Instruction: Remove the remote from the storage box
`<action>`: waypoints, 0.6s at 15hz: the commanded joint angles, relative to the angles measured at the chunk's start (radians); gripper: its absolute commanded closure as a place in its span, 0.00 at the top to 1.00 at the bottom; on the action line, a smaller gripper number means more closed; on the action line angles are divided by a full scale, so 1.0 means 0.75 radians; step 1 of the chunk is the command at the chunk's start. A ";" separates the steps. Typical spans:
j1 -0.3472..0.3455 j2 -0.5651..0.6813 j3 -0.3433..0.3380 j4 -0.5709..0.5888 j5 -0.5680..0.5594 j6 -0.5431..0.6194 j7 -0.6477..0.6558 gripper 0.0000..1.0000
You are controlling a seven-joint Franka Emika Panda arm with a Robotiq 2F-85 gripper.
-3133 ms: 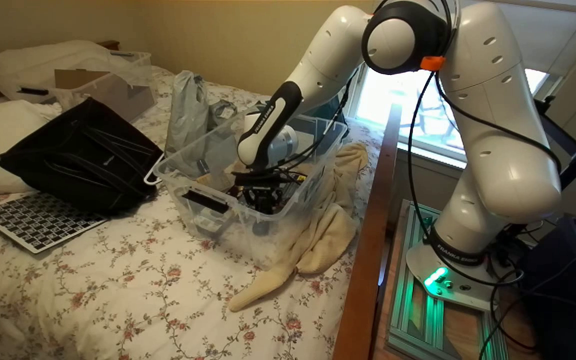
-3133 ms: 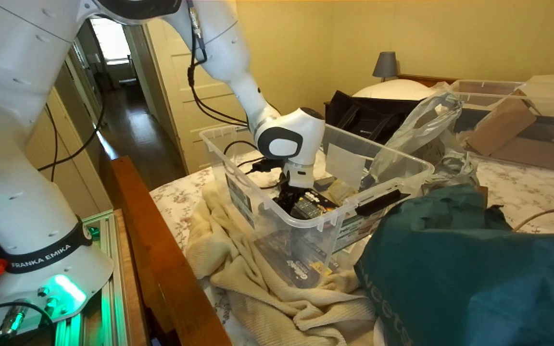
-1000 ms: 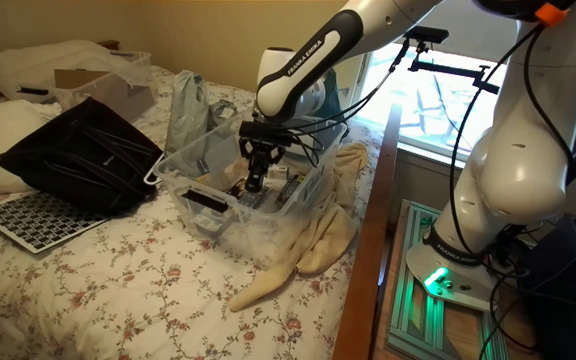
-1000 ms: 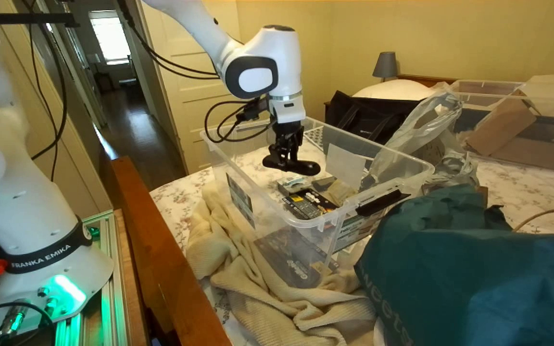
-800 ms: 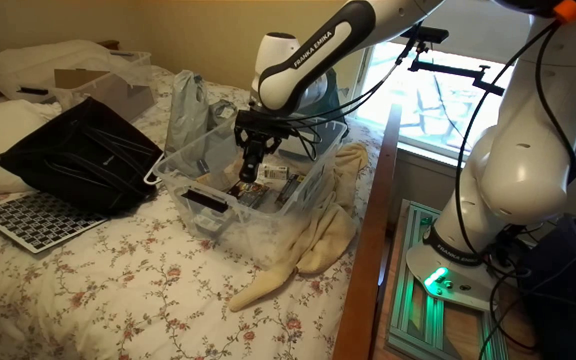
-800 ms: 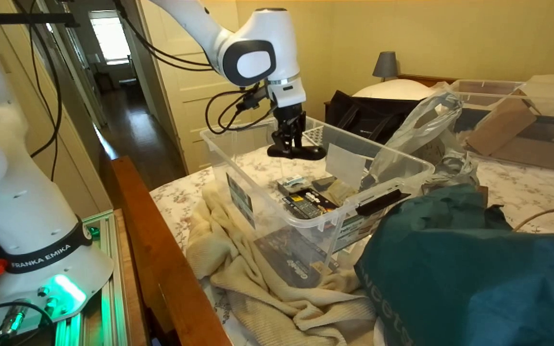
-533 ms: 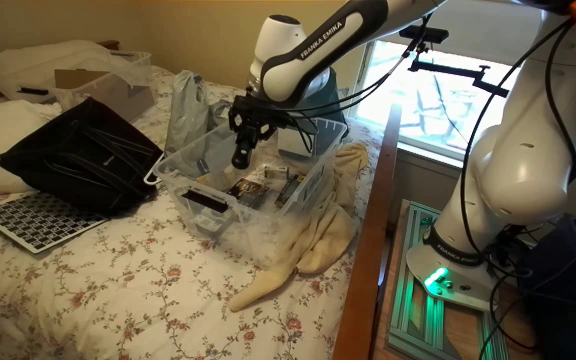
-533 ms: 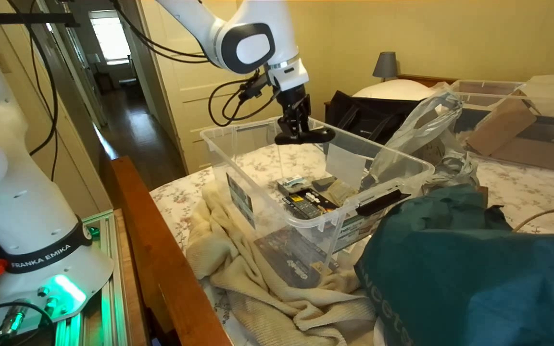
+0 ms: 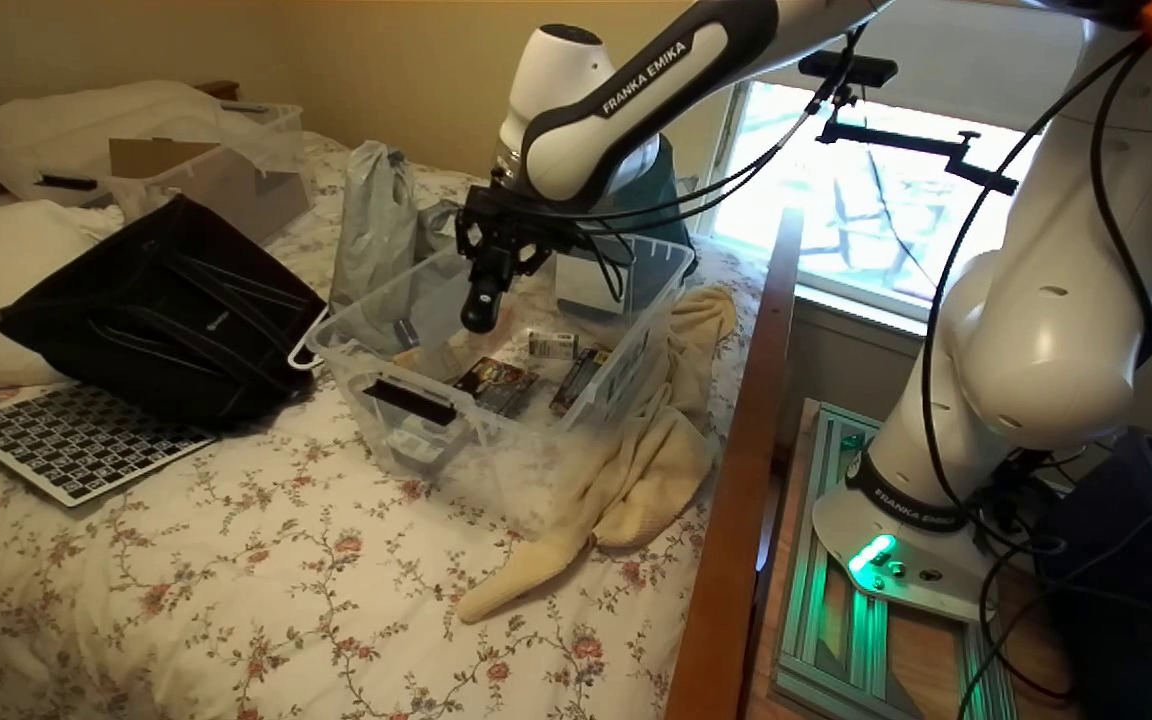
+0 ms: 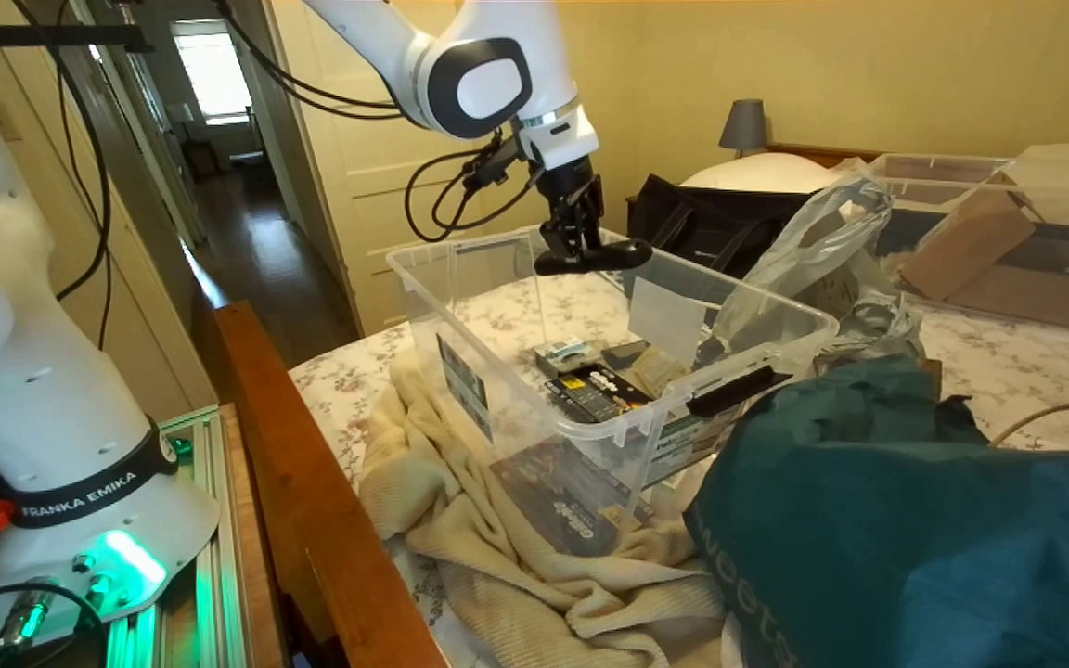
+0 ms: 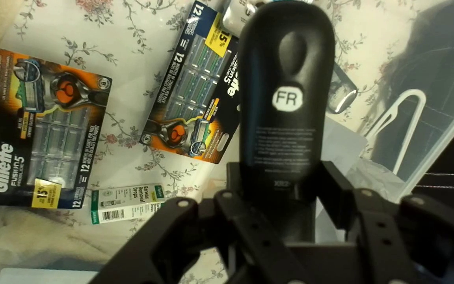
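Note:
A black remote-shaped device (image 11: pixel 286 75) with an "FR" sticker fills the middle of the wrist view. My gripper (image 11: pixel 284 177) is shut on its near end, one finger on each side. In both exterior views the remote (image 9: pixel 479 308) (image 10: pixel 625 255) sticks out from the gripper (image 9: pixel 502 250) (image 10: pixel 576 243), above the contents of the clear storage box. Its exact height against the rim is hard to tell. The storage box (image 9: pixel 496 465) (image 10: pixel 609 431) stands on the bed, open at the top.
In the box lie two razor cartridge packs (image 11: pixel 195 86) (image 11: pixel 38 130) and a small ear drops carton (image 11: pixel 126 203). Around it are a grey plastic bag (image 9: pixel 373 235), a black bag (image 9: pixel 171 320), a beige blanket (image 9: pixel 651 460), a green bag (image 10: pixel 906 501) and a wooden bed rail (image 9: pixel 736 520).
From low in the box, the gripper has risen with the remote in its jaws, and the wrist has tilted. In the last half second it has hardly moved.

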 commanded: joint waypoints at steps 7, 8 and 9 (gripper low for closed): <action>-0.018 0.000 0.017 0.001 0.000 -0.001 -0.003 0.26; -0.021 0.004 0.017 0.019 -0.002 -0.017 -0.016 0.26; -0.019 0.006 0.012 0.031 -0.025 -0.026 -0.009 0.26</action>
